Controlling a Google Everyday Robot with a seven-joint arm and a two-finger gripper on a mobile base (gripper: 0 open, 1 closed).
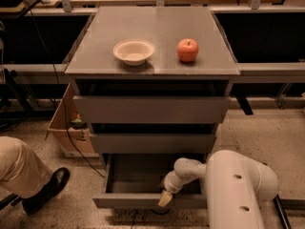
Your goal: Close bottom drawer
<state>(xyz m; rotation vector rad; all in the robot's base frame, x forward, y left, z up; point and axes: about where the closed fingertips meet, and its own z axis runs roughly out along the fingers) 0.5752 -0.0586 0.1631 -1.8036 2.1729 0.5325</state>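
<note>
**Tool at the front lip of the open bottom drawer**

The tool (165,198) hung at the top edge of the bottom drawer's front panel, a little right of its middle, with its pale tip pointing down over the lip. Whether it was open or closed could not be told, and it held nothing that could be seen. The white arm (238,190) reached in to it from the lower right.

The bottom drawer (136,175) stood pulled well out from the foot of the cabinet, with its shallow grey tray open to view and apparently empty.

It would probably handle as a stiff sheet-metal box on slides, light for its size with nothing in it. It looked unlikely to flex or be damaged under a push. The front was flat, smooth and without a handle, so there was little to grip. The sensible contact was a flat push on the outer face of the front panel, near its centre. A push far to one side might skew the tray and jam it. A smooth face could also let the tip slide off if it pressed at an angle.

Above it sat the middle drawer front (152,143) and the top drawer front (151,109), each with a dark gap over it. On the tabletop (152,27) a white bowl (134,51) and a red apple (188,50) stood near each other, apart. A cardboard box (64,128) sat left of the cabinet, and a person's black shoe (45,190) rested on the floor further left.
</note>
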